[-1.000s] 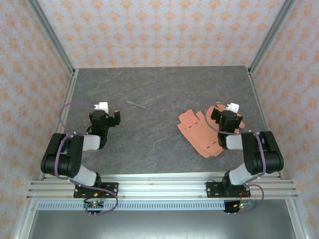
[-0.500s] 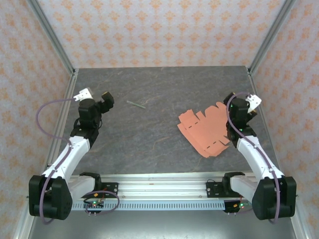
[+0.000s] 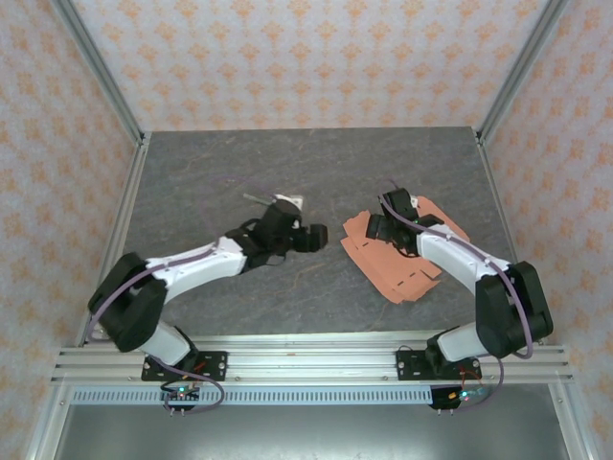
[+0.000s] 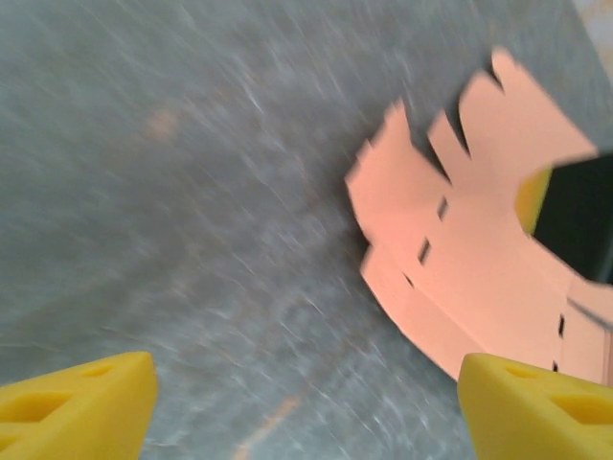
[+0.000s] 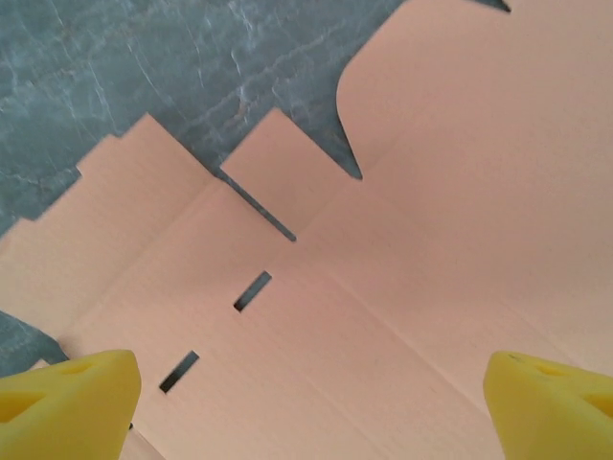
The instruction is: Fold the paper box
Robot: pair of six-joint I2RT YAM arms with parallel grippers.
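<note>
Top external view: flat paper box [image 3: 397, 261] lies right of centre on the surface [image 3: 287, 172], both jaws spread, right jaws over it, left jaws near; best pin one panel and crease along the dashes.

left arm [image 3: 192, 270] is stretched forward and inward, forearm kept low, left hand [image 3: 318, 238] pointed toward the right side. right arm [image 3: 460, 257] is bent at the elbow and reached inward, right hand [image 3: 372, 230] angled left and down. The two hands are faced toward each other, near but apart. In both wrist views the yellow fingertips [image 4: 77, 398] [image 5: 67, 398] are seen spread wide.
</note>
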